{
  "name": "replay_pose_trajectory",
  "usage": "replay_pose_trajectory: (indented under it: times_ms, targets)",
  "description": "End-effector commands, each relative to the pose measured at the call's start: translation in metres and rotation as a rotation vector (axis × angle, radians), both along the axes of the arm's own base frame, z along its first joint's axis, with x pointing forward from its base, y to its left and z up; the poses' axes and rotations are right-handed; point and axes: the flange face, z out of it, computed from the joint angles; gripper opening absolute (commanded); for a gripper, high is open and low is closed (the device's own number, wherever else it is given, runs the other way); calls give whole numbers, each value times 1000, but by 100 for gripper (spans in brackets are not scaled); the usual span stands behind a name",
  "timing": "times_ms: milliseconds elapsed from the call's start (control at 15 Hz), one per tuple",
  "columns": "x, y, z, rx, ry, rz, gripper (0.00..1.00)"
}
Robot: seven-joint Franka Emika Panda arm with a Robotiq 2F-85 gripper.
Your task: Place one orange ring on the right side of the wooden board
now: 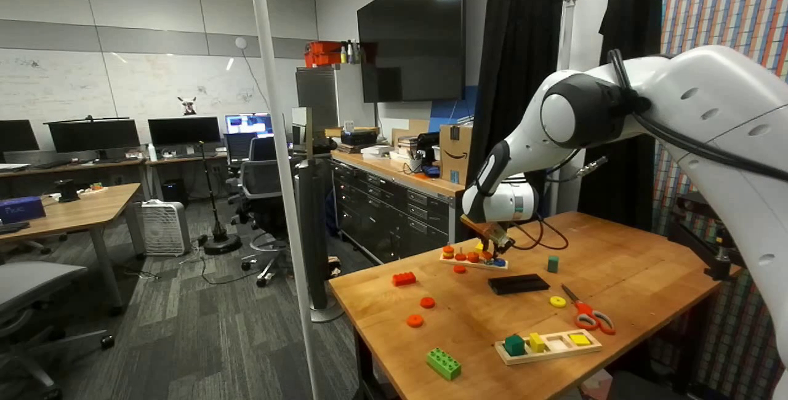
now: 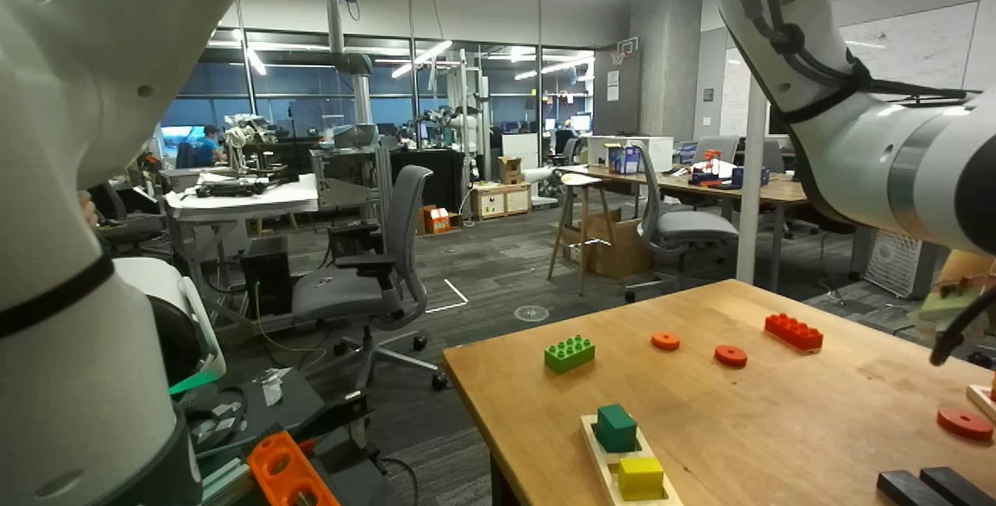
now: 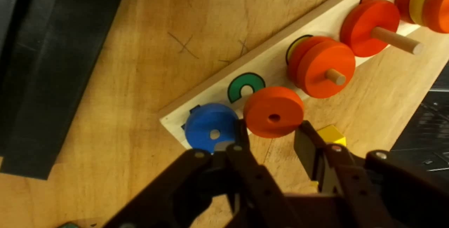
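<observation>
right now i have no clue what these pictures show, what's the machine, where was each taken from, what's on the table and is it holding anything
The machine is a white robot arm ending in a two-fingered gripper. Two pictures come from cameras standing outside the robot; the close-up comes from one on its wrist. On the wooden table lie scissors, a green brick, a red brick, a yellow ring and some loose orange rings. The wooden board has pegs with rings on them, a blue ring nearest one end. In the close-up, an orange ring sits between the gripper's fingertips, which meet both its sides, so it seems held. Whether anything touches it underneath is hidden.
</observation>
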Motion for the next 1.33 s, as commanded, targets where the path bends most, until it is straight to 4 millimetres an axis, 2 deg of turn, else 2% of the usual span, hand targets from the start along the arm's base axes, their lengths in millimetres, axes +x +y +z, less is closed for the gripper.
replay_pose_trajectory:
  times_ms: [0,67,133,400,1267]
  targets:
    - [9,-2,3,10,-9,9,30]
    - [8,-2,2,16,-6,-8,61]
    - [8,-1,2,20,-3,-4,75]
    - [9,0,1,32,10,-4,100]
    - [23,10,3,71,-46,31,100]
